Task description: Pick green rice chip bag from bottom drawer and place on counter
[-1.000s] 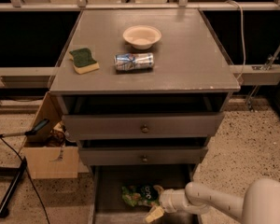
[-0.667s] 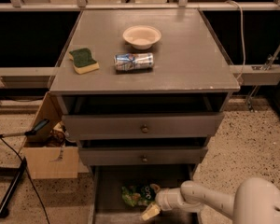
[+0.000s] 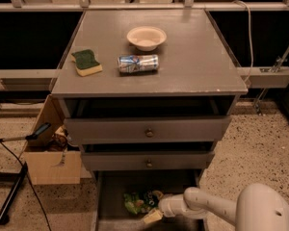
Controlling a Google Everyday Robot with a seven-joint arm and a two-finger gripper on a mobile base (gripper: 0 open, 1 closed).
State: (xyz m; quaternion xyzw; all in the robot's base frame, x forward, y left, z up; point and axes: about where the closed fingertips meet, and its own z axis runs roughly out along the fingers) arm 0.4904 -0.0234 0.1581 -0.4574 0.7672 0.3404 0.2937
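Speckled floor around a grey cabinet, with the bottom drawer (image 3: 111,198) pulled out and a white arm (image 3: 207,207) reaching into it from the right.
Compared with a second ago, the arm's bulky white body has slid a little to the left, and the pincer (image 3: 152,216) has crept slightly leftward with it. The pincer is now low in the drawer, at the right edge of the green rice chip bag (image 3: 136,202); it is still open, but whether it is gripping the bag cannot be told. The bag lies crumpled on the drawer floor, about where it lay before. On the bench (image 3: 197,66) nothing has moved: the pale bowl (image 3: 146,37) sits at the back, the can (image 3: 138,63) lies on its side in front of it, and the green-topped sponge (image 3: 87,62) is off to the left.
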